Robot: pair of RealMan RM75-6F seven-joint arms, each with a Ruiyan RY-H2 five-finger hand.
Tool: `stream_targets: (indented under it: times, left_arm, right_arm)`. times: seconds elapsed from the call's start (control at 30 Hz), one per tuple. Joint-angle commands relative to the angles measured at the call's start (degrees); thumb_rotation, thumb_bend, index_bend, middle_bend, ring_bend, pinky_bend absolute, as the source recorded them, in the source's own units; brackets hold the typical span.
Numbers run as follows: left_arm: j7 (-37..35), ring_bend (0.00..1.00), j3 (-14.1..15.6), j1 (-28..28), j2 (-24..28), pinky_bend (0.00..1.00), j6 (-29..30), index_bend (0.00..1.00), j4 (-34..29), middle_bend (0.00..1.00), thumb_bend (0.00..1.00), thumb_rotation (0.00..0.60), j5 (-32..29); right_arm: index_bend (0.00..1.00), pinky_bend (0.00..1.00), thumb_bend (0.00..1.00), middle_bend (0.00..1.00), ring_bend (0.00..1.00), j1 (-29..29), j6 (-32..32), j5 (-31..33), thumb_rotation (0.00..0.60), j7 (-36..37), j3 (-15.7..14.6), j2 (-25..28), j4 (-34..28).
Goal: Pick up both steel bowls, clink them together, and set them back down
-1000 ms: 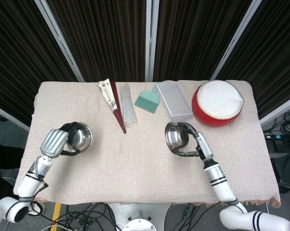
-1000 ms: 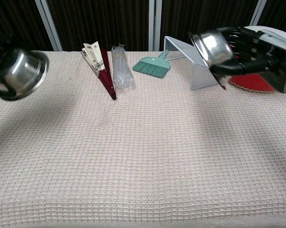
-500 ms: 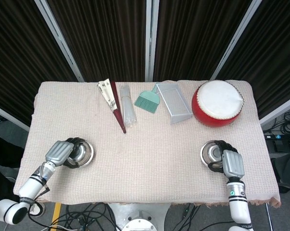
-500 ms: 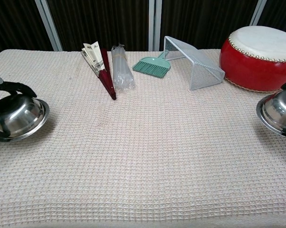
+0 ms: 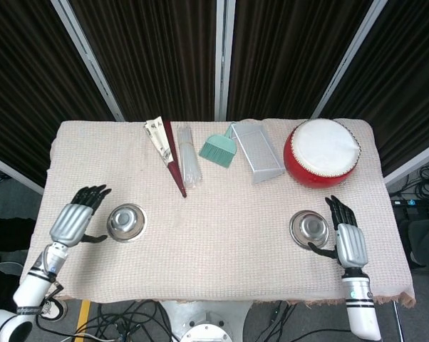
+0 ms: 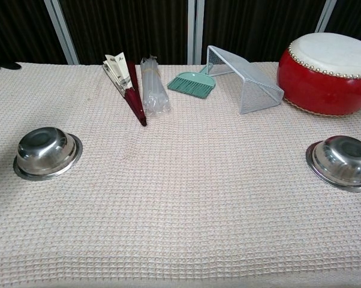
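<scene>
- Head view gives me both steel bowls resting on the cloth-covered table [image 5: 214, 235], well apart: the left bowl [image 5: 125, 221] near the left edge, the right bowl [image 5: 308, 229] below the red drum [image 5: 321, 152].
- My left hand [image 5: 73, 223] sits just beside its bowl, fingers spread, holding nothing.
- My right hand [image 5: 346, 239] lies beside the other bowl, fingers spread; whether the thumb touches the rim, I cannot tell.
- Chest view shows both bowls upside down on the cloth.
</scene>
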Motion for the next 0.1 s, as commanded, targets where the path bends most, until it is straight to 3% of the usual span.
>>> stream_targets:
  times: [0.03, 0.1]
  left_arm:
    - [1.8, 0.00, 1.4, 8.5, 0.9, 0.05, 11.8, 0.00, -3.8, 0.00, 0.00, 0.600, -0.1]
    - [1.0, 0.00, 2.7, 11.8, -0.1, 0.05, 14.8, 0.00, -2.6, 0.00, 0.00, 0.600, -0.3]
  right_arm:
    - [0.00, 0.00, 0.00, 0.00, 0.00, -3.4, 5.4, -5.5, 0.600, 1.4, -2.3, 0.8, 2.4]
    - [0.00, 0.00, 0.00, 0.00, 0.00, -4.9, 7.1, -6.3, 0.600, 0.0, -3.0, 0.0, 4.9]
